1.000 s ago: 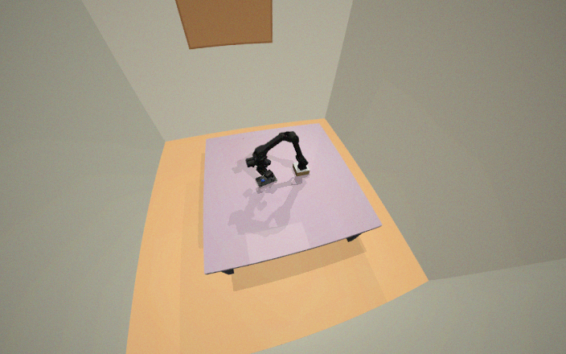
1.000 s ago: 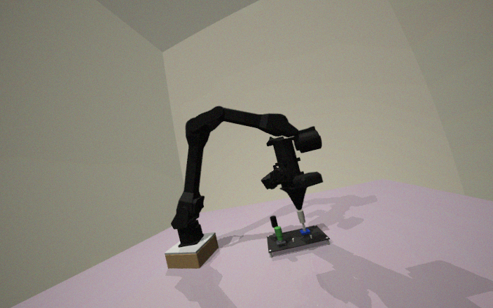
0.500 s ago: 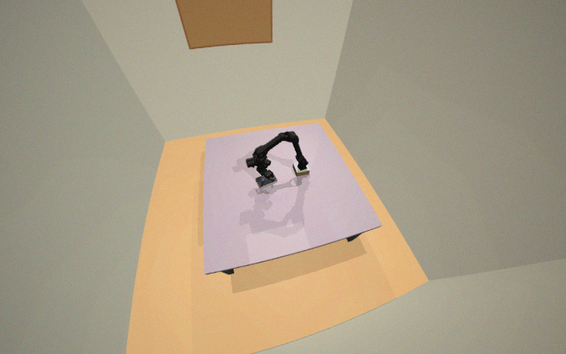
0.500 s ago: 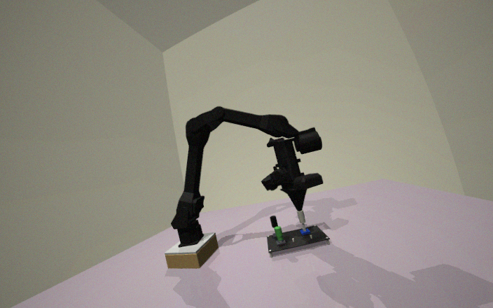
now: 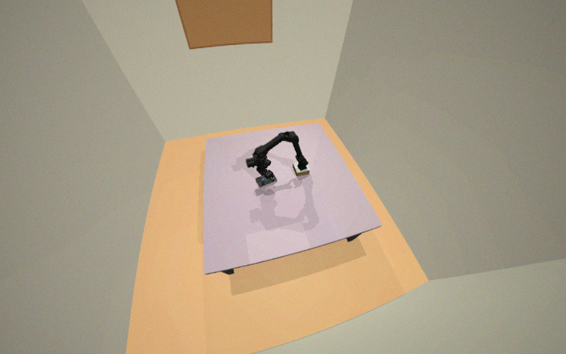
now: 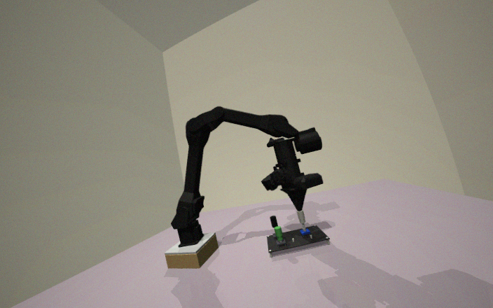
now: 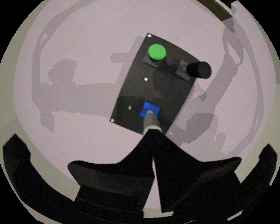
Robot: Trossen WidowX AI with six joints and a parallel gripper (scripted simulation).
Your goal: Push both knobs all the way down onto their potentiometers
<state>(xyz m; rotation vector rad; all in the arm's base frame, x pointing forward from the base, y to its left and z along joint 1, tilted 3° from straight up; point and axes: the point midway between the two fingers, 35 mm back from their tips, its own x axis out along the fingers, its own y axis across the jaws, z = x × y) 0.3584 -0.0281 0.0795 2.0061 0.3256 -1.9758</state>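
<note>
The dark circuit board [image 5: 272, 180] [image 6: 296, 241] [image 7: 133, 92] stands on short legs. A pale grey knob [image 6: 300, 217] [image 7: 151, 122] stands above a blue potentiometer [image 6: 304, 232] [image 7: 149, 107], with bare shaft showing between them. A black knob [image 6: 273, 220] [image 7: 201, 70] stands raised above its dark potentiometer [image 7: 183, 69]. A green knob [image 6: 278, 232] [image 7: 157, 52] sits low on its own potentiometer. My gripper [image 6: 299, 209] [image 7: 152, 132] is shut with nothing between the fingers. Its tips are at the top of the grey knob and appear to touch it. The tips hide part of that knob in the wrist view.
The arm's base stands on a wooden block [image 5: 301, 171] [image 6: 182, 260] [image 7: 216, 8] on the pinkish table [image 5: 232, 228] [image 6: 117, 283]. The green and black knobs stand close together at the board end nearer the base. Small light pins stick up from the board.
</note>
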